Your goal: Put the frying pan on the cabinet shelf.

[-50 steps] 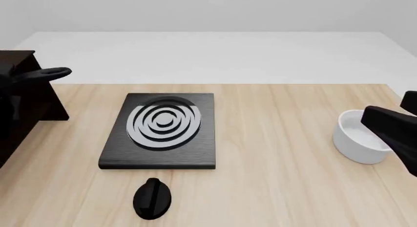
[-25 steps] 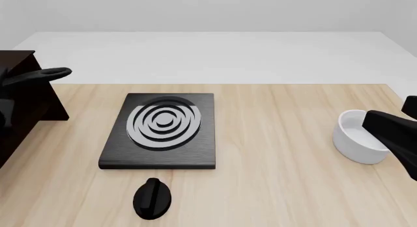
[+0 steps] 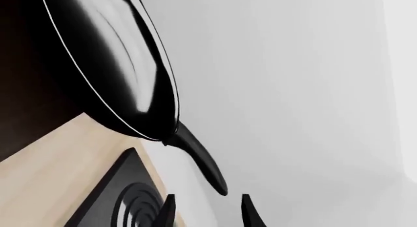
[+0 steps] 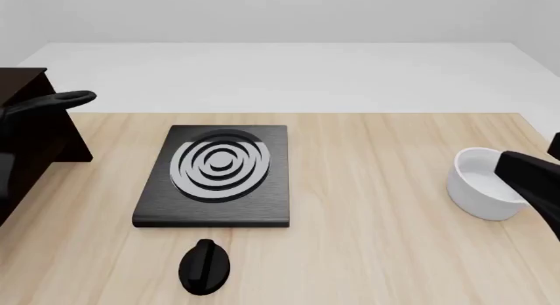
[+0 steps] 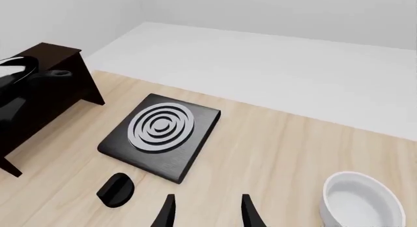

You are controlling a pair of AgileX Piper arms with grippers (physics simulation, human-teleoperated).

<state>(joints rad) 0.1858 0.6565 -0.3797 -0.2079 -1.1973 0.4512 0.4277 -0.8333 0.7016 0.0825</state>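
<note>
Evidently the frying pan (image 3: 111, 66) sat on the cabinet shelf (image 4: 35, 141) at the desk's far-left corner, handle poking out. The left gripper (image 3: 205, 210) was released, just clear of it; best withdrawn straight back. The right gripper (image 5: 205, 210) hung spread, idle

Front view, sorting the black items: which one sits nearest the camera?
The small black oval knob, alone on the wood in front of the black square stove plate.
</note>
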